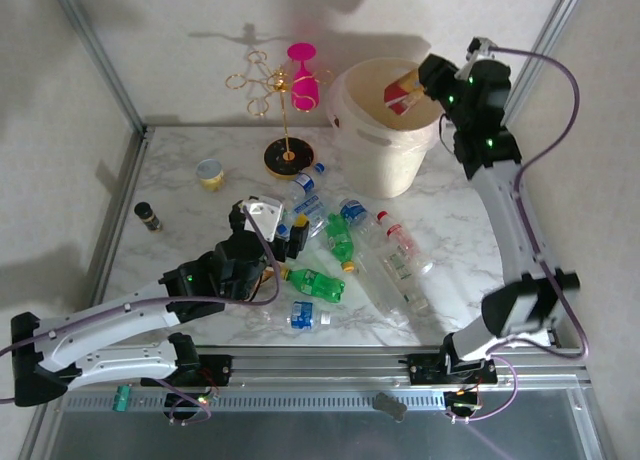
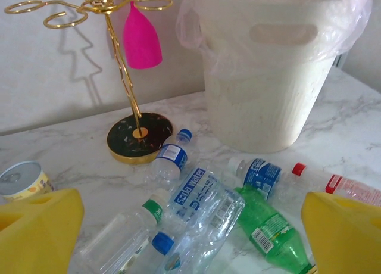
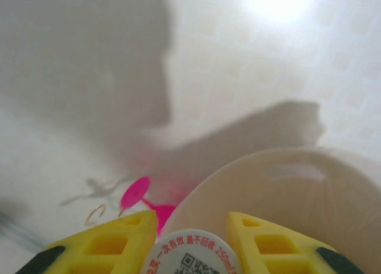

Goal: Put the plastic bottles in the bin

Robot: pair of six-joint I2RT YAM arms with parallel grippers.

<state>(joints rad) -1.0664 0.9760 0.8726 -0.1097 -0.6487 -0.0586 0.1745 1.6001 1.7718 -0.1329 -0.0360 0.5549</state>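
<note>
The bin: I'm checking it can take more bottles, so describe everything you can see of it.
The bin is a large round cream, translucent plastic bucket with a ribbed wall, an oval handle cut-out near the rim and a thin clear liner folded over it. It stands upright at the far right of the marble table. The right gripper holds a bottle over its open mouth.

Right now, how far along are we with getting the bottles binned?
Done: nothing I can confirm, since the bin's contents are hidden. In hand: the right claw grips a red-and-white labelled bottle above the bin, not yet released. Left: a pile of bottles lies on the table, two of them green. The left claw hangs open over it, empty.
</note>
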